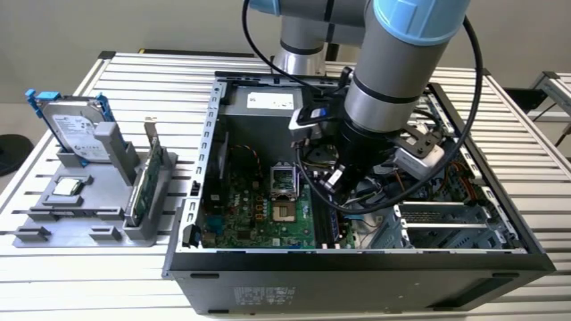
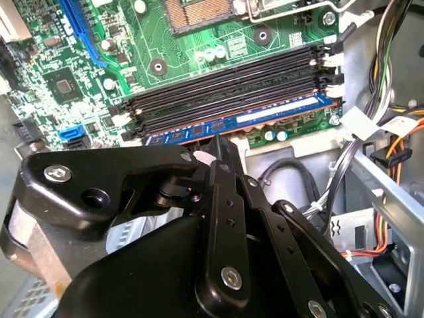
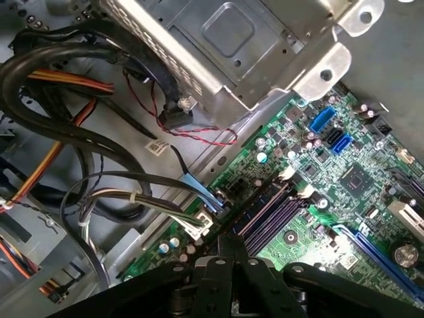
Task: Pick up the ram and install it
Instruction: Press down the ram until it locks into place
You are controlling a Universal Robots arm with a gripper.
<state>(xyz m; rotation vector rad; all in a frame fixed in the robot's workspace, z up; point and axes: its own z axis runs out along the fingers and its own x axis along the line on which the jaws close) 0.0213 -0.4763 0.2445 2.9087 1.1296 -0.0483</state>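
The arm reaches down into the open case, its wrist low over the motherboard, on the side toward the exterior view's right. In the second wrist view the gripper sits right at the ram, a long bluish stick lying along the outermost of the black slots, the one nearest the board's edge. The black fingers come to a point at the stick's near edge, close together, and they look pinched on it, though the exact contact is hidden behind the linkage. The ram runs the full length of the slot, level with its neighbours; the three slots beside it stand bare, white latches at their ends. Whether the stick is clicked fully home, I cannot tell.

In the first wrist view the gripper's dark linkage shows over the same slots, with bundled cables looping past a metal drive cage and blue connectors on the board.

Out on the slatted table, toward the exterior view's left, a grey holder carries a hard drive with blue rails standing upright and a green card on edge beside it. A small chip lies flat on the holder.
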